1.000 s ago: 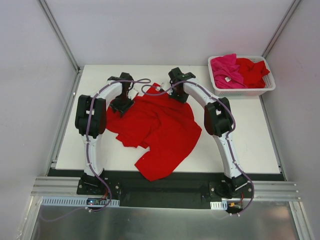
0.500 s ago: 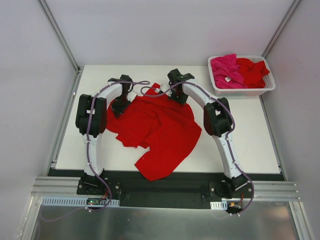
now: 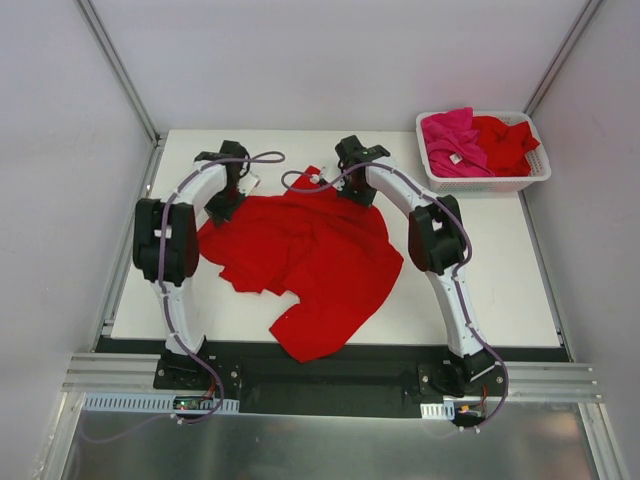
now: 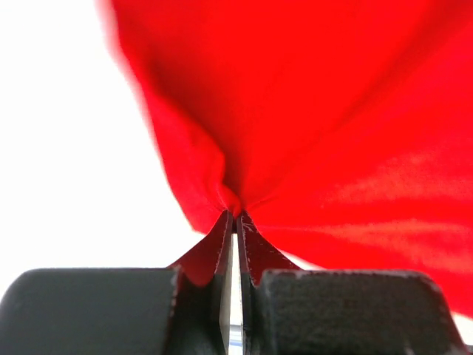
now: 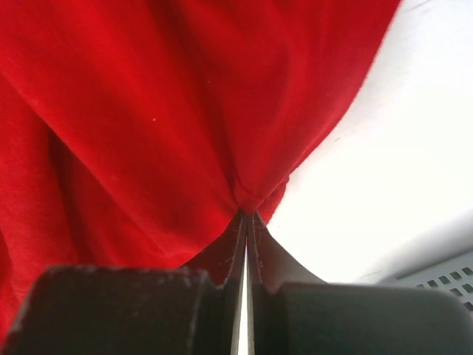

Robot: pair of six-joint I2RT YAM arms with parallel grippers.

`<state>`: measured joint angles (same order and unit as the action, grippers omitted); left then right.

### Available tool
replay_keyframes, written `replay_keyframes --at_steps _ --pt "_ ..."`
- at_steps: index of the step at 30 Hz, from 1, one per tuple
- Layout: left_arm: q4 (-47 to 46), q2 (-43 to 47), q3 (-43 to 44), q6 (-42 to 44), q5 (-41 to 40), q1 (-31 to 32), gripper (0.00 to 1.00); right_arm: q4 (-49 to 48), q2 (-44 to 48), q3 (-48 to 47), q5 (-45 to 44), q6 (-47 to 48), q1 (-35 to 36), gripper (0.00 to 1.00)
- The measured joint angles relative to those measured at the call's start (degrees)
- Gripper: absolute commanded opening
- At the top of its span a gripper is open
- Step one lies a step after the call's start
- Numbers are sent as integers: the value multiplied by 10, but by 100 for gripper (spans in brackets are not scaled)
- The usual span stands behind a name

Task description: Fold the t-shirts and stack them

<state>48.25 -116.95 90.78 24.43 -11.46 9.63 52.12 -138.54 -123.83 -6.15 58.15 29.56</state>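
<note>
Left gripper [image 4: 234, 216] at ten o'clock and right gripper [image 5: 247, 214] at twelve are each clenched on the red t-shirt's [image 3: 310, 250] far edge. The white basket [image 3: 487, 183] sits at two o'clock.

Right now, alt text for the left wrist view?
The left gripper is shut on a pinched fold of a red t-shirt, which fans out and fills most of the frame. White table shows at left.

1. The red t-shirt [image 3: 310, 250]: soft, matt cloth, creased.
2. The tabletop [image 3: 480, 270]: smooth, matt white.
3. The basket [image 3: 485, 184]: white slotted plastic.
4. The left hand [image 4: 233, 218] and right hand [image 5: 246, 216]: matt black, faintly grained.
5. The rail [image 3: 110, 372]: brushed grey metal.
</note>
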Motion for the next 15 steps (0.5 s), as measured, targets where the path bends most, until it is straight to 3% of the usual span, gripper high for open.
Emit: replay_keyframes --at_steps 9,15 --pt "-7 181 -119 33 -34 -84 0 -27 15 0 -30 12 0 1" --pt "-8 198 -181 38 -27 -110 0 -50 16 0 -40 32 0 1"
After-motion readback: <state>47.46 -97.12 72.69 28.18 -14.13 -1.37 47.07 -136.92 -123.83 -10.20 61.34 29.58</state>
